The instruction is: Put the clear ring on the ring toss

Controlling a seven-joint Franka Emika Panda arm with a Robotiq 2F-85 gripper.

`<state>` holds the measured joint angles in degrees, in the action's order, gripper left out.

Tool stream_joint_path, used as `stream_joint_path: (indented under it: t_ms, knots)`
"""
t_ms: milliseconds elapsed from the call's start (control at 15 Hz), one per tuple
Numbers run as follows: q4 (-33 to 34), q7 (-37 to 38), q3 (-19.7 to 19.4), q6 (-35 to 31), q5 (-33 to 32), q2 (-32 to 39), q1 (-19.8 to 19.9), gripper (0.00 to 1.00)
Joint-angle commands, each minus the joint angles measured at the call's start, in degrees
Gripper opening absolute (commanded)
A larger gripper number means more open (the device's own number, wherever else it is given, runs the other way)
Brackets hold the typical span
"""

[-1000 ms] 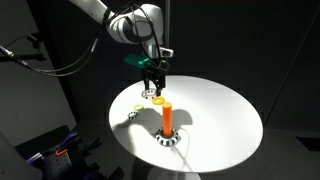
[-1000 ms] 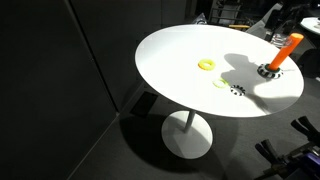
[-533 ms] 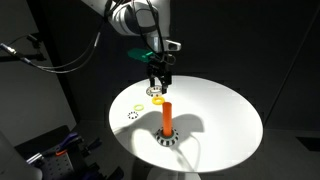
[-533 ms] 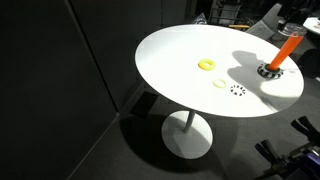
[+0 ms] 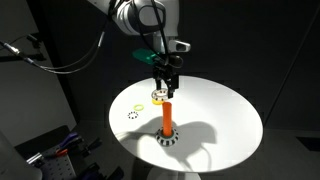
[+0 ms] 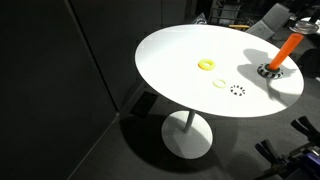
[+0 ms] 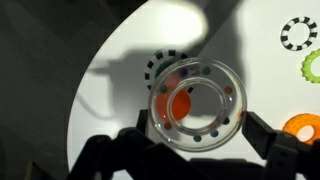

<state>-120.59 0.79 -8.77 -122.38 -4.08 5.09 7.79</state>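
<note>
The claw [image 5: 166, 88] is gripping the clear ring [image 7: 230, 105] between its dark fingers [image 7: 275, 150], and it is now hanging near the ring toss [image 5: 167, 117], having drifted sideways during the last second. In the wrist view the peg's orange top is showing through the ring's hole, so the ring is sitting in the air near the peg, not yet on it. The ring toss is standing upright near the edge of the round white table [image 5: 225, 115]. A dotted ring [image 6: 237, 90] and a pale ring [image 6: 220, 84] are lying nearer the middle. Dark walls are surrounding the table.
</note>
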Motion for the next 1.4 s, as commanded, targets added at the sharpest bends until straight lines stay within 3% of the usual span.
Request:
stream_joint_path:
  t_ms: [0,1333]
  knots:
    - [2.2,0.9,-0.7,1.2,-0.4,1.4,0.9,0.68]
    - [4.6,0.3,-1.8,1.3,0.3,8.1,2.0,0.68]
